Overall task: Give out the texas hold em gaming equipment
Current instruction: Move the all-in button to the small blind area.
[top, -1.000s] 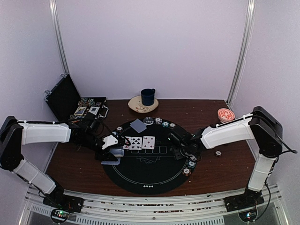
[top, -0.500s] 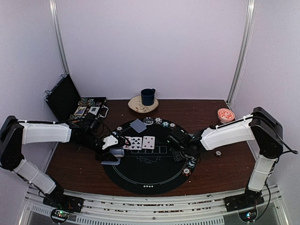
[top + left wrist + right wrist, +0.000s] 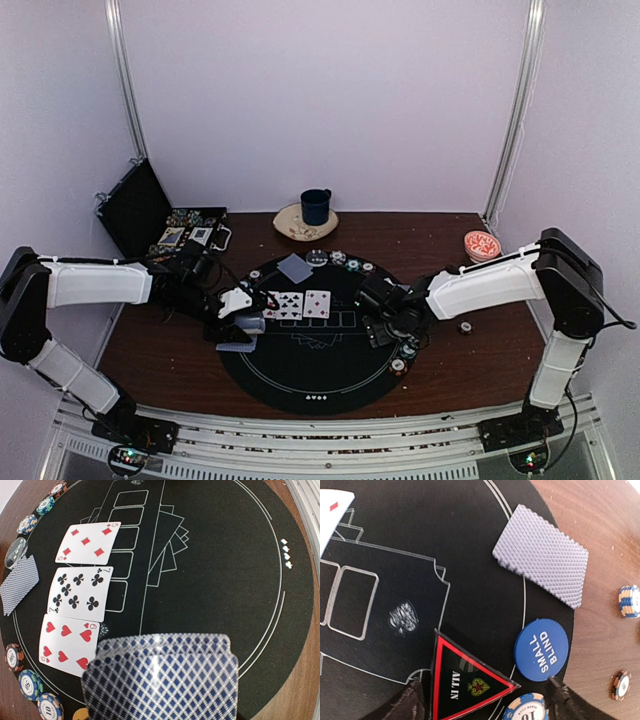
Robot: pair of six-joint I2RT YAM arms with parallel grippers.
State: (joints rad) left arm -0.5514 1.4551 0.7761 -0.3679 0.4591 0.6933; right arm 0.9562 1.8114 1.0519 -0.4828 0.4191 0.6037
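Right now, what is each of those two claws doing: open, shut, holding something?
Left gripper: shut on a stack of blue-backed playing cards.
Right gripper: open, holding nothing; the ALL IN triangle marker lies between its fingers.

Three cards lie face up in a row on the black mat [image 3: 225, 580]. There's the five of diamonds [image 3: 86, 542], marked 5 in its corners, then the seven of clubs [image 3: 80, 594], marked 7, and the six of hearts [image 3: 65, 644], marked 6. At the mat's rim by the hearts, a striped chip [image 3: 50, 710] reads 10. Across the mat, the blue disc [image 3: 541, 650] says SMALL BLIND. The red-edged triangle marker [image 3: 462, 682] says ALL IN beside a spade emblem. A second chip [image 3: 527, 712] shows 10, and white suit signs [image 3: 286, 553] are printed near the mat's edge.
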